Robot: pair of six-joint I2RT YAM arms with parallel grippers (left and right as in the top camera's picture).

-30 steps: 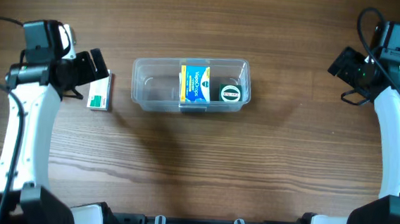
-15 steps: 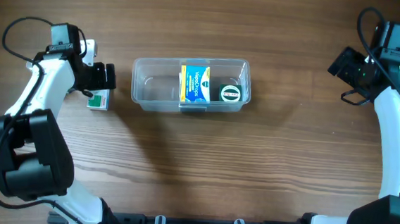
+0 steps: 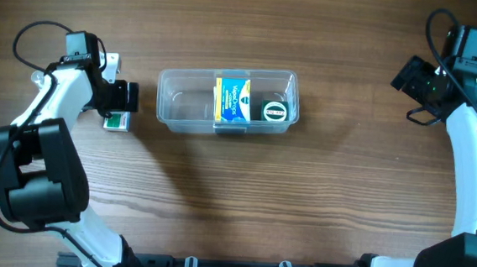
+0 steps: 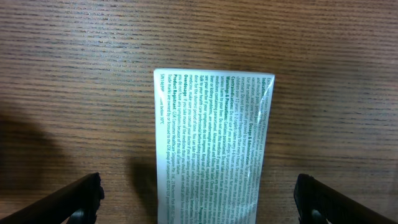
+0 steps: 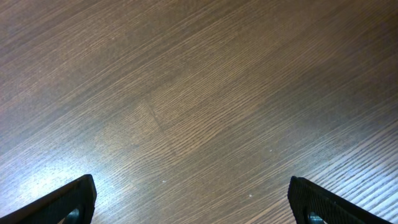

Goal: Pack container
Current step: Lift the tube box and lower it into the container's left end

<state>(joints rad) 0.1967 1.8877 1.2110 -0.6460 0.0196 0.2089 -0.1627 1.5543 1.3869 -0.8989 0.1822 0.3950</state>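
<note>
Container (image 3: 186, 106), blue-yellow box (image 3: 233, 99) and round tin (image 3: 274, 112) inside

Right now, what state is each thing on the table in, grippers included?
container: open, no lid, partly filled.
blue and yellow box: inside the container.
round tin: inside the container, beside that box.
white box: flat on the table, outside the container.
left gripper: open, straddling the white box.
right gripper: open, empty.
</note>
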